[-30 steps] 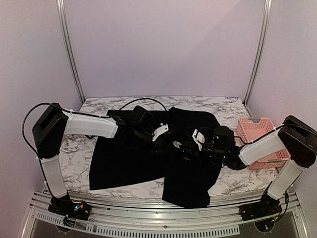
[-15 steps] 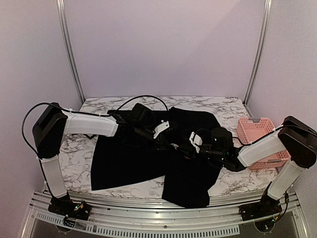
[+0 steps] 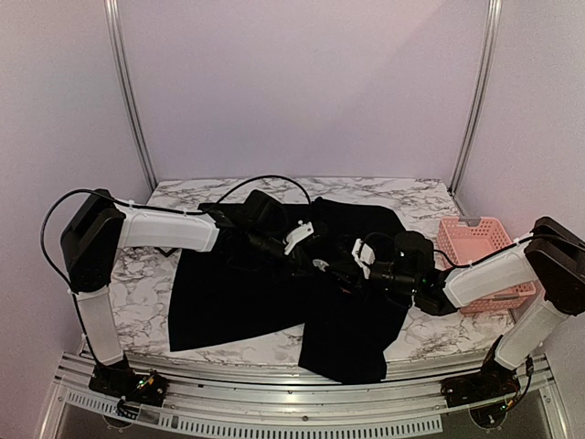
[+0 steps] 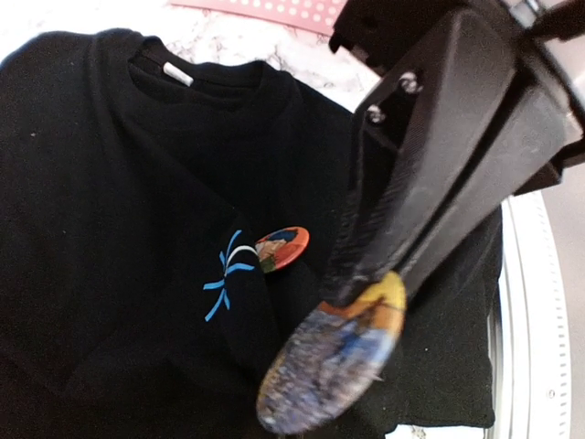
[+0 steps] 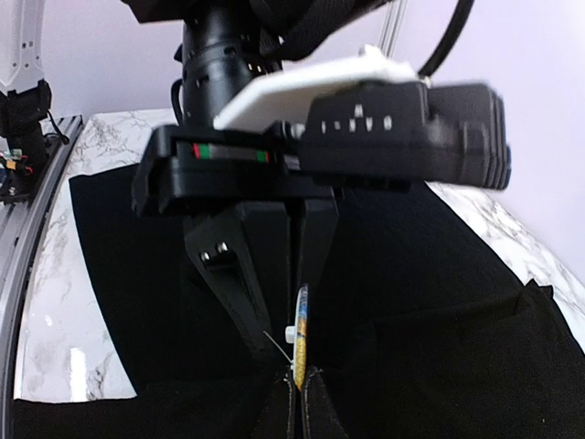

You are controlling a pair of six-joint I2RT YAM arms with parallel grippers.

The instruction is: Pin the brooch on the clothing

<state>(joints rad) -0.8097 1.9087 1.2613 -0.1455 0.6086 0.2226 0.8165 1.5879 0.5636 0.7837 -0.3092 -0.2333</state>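
Right tool clamped on the brooch (image 4: 334, 357) rim, holding it edge-on just above the T-shirt (image 4: 110, 183). The pin (image 5: 274, 346) stands open off its back. Left tool is pressed together near the brooch; can't tell if it pinches rim or cloth.

Risk: slack fabric, so the pin skates or catches both layers. A second badge (image 4: 281, 247) by the blue mark (image 4: 227, 277) crowds the spot beside the right tool. Pink basket (image 3: 483, 256) sits beyond the right tool, not in the way.
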